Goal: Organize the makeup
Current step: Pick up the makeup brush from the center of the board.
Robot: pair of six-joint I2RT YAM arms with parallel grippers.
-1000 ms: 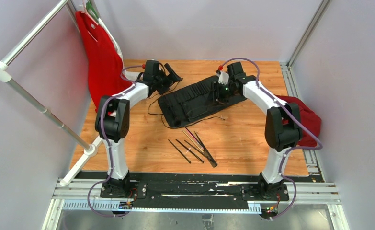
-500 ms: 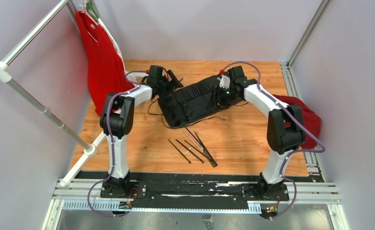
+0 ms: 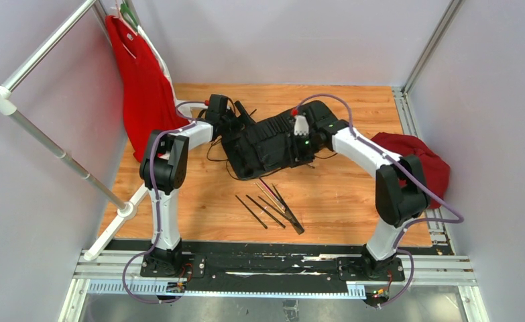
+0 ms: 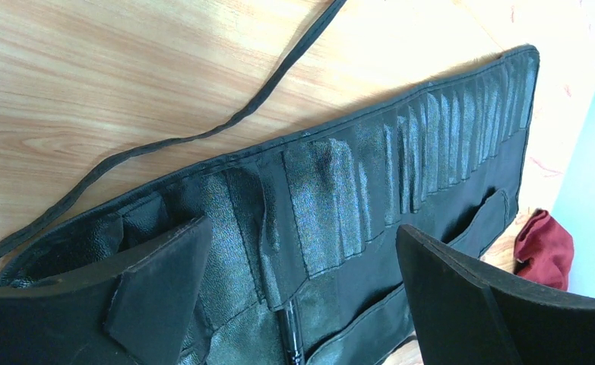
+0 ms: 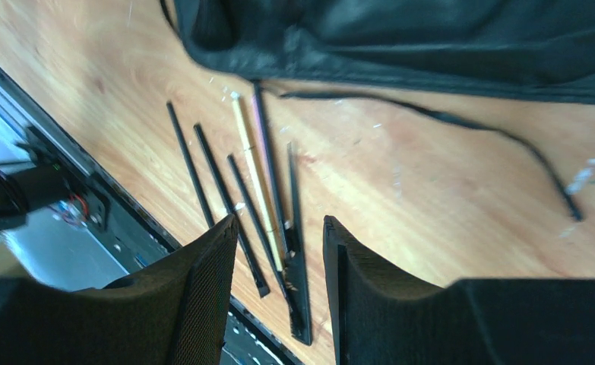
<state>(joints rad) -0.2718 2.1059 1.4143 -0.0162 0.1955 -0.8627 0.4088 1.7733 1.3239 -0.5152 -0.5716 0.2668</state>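
The makeup is several thin brushes (image 3: 269,204), mostly black with one pink and one tan shaft, lying loose on the wooden table in front of the black slotted roll (image 3: 266,144). In the right wrist view the same brushes (image 5: 260,182) lie on the table beyond the fingers. My left gripper (image 4: 302,236) stands open over the roll's (image 4: 400,160) left end, where one black brush handle (image 4: 294,338) sits tucked in a pocket. In the top view that left gripper (image 3: 238,124) is at the roll's far-left corner. My right gripper (image 5: 280,222) is open and empty; from above, the right gripper (image 3: 298,146) hovers over the roll's right half.
A dark red cloth (image 3: 417,161) lies at the right edge of the table. A red garment (image 3: 139,80) hangs from the white rack (image 3: 51,144) at the left. The roll's black cord (image 5: 492,125) trails over the wood. The metal rail (image 3: 273,265) runs along the near edge.
My right arm moved toward the near edge over the roll, whose right end is now bunched toward the middle. The left gripper lowered over the roll's left end. The loose brushes stayed put.
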